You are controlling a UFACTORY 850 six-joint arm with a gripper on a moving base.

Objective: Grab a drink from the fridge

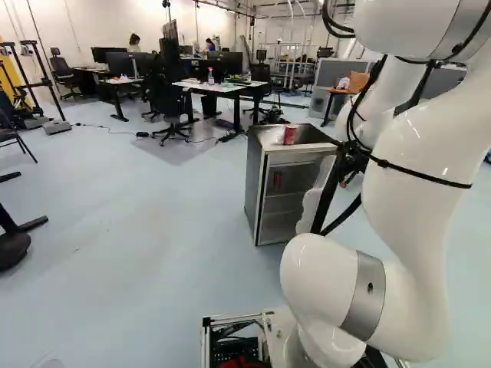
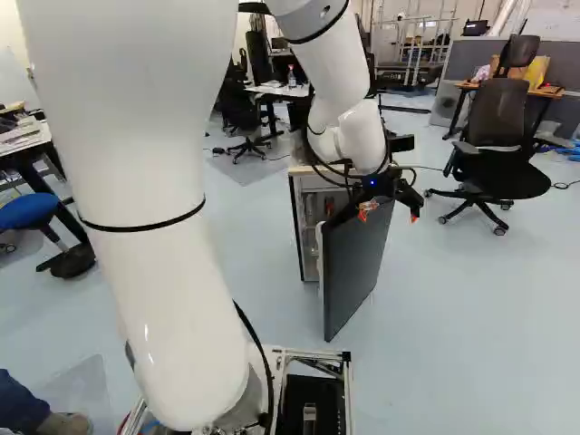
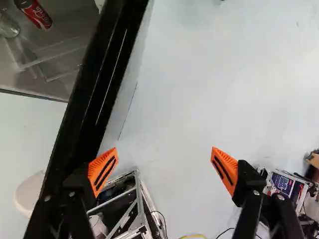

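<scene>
In the right base view my gripper (image 2: 389, 215) is at the top edge of the swung-out dark fridge door (image 2: 356, 267). In the wrist view the gripper (image 3: 164, 149) stands open with nothing between its orange pads; one finger is over or beside the black door edge (image 3: 94, 94), the other out over the floor. The small fridge (image 1: 255, 188) stands ahead with its front uncovered. A red can (image 1: 277, 179) shows inside it, and another red can (image 1: 289, 135) stands on top. The wrist view shows a red can (image 3: 36, 14) beside a clear vessel (image 3: 7, 26) past the door.
Behind the fridge are desks (image 1: 219, 87) and office chairs. An office chair (image 2: 497, 145) stands right of the door in the right base view. A blue stool (image 2: 27, 211) is at that view's left. The base's metal frame (image 3: 144, 204) shows under the gripper.
</scene>
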